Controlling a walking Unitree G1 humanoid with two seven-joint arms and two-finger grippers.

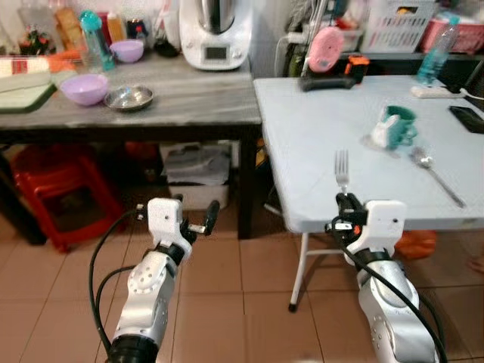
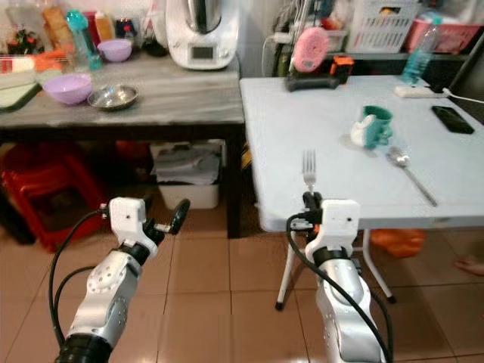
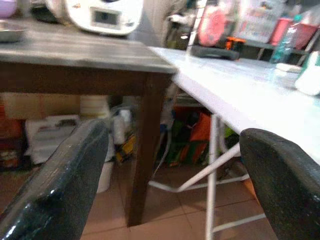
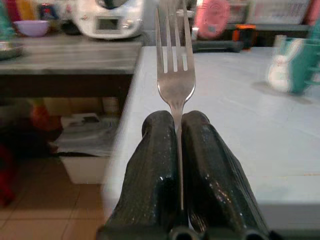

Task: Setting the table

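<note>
1. A pale blue-white folding table with thin white metal legs fills the right half of the scene, standing on a floor of reddish-brown tiles.
2. A dark wooden side table with a grey streaked top stands just beside it on the robot's left, their edges close together.
3. A white kitchen machine with a small display sits at the back of the grey top.
4. A red plastic stool and a white storage box sit underneath the wooden table.
5. The right gripper is raised at the near edge of the folding table; its two black fingers are pressed tight together on the handle of a silver metal fork, which is held about level with its tines pointing forward over the tabletop edge.
6. The left gripper is held low in front of the wooden table, over the tiles, with its fingers spread wide and nothing between them.
7. A lilac plastic bowl and a shallow steel dish rest near each other on the grey top.
8. A teal mug with a white figure against it stands on the folding table.
9. A silver metal spoon lies just beside the mug, nearer the robot.
10. A black phone lies near the table's far right edge.
</note>
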